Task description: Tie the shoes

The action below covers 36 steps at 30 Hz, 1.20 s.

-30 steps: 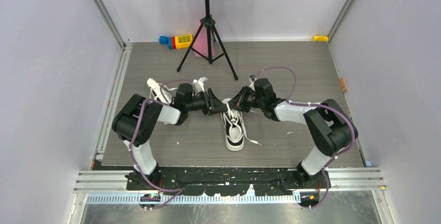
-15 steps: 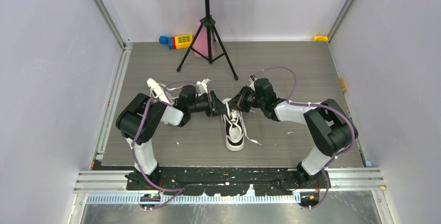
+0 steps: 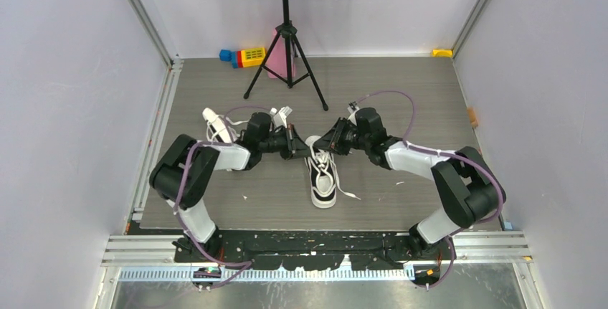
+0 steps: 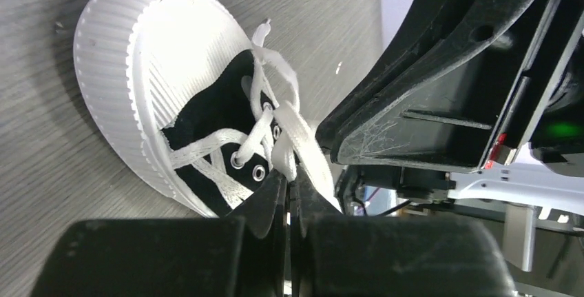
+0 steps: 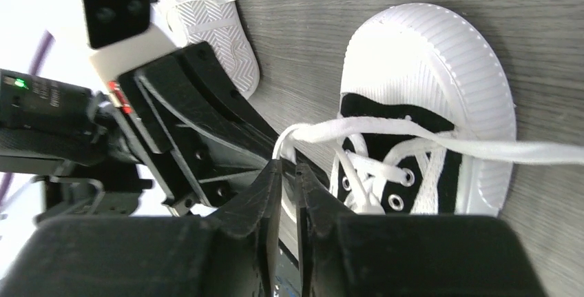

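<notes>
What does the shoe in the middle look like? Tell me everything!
The middle shoe is a small black sneaker with a white ribbed rubber toe cap and sole. It stands upright on the grey table, toe away from the arm bases. Its flat white laces are untied; the left tool is shut on one.

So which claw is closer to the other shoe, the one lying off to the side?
The left. The left gripper is at the upright shoe's laces, a short way right of the other shoe; the right gripper faces it from farther right.
</notes>
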{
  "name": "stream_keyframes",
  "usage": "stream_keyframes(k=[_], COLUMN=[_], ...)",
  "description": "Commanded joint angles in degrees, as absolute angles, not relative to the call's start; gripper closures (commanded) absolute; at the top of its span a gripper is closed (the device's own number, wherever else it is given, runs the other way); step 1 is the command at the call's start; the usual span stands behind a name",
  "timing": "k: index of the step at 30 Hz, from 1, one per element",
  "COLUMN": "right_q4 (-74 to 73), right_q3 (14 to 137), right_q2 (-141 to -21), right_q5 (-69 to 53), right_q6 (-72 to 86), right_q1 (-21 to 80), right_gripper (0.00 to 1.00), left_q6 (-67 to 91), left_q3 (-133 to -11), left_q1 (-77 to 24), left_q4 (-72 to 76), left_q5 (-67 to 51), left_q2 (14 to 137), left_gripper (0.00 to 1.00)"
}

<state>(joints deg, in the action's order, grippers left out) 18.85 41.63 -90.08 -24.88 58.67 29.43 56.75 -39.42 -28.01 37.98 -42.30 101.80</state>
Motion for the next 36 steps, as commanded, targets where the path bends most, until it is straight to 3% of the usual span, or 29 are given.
stream_keyframes(k=[1,7,11,20,27,36], right_q4=[12.13,4.70,4.43,9.84,13.42,16.63], right_q3=[43.25,45.04,46.11,46.31,45.46,44.57], right_q2=[-83.85,-80.12,-80.92,-84.64,-86.58,-87.03], right_q5=[-22.30,-19.65,-21.88,-23.29,-24.40,-25.19], right_q6=[52.54,47.78,48.18,51.41,54.46,57.95], right_q1=[28.57,28.61,29.18,30.24,31.00,31.59], right_gripper=[0.79,0.56,0.54,0.52,0.61,0.63], left_q6=[38.23,26.98,23.32,21.68,22.85,22.09], left_q3=[-46.51,-52.54,-55.32,-56.63,-55.43,-57.08], left_q1=[-29.07,-31.41,-32.69,-33.66,-33.66,-34.50], left_q4=[11.60,-2.18,-7.30,-9.58,-4.70,-4.78], left_q5=[-39.10,-33.42,-29.67,-28.82,-31.49,-32.79], left_q2=[93.81,91.50,90.89,89.79,89.04,89.57], left_gripper=[1.00,1.00,1.00,1.00,1.00,1.00])
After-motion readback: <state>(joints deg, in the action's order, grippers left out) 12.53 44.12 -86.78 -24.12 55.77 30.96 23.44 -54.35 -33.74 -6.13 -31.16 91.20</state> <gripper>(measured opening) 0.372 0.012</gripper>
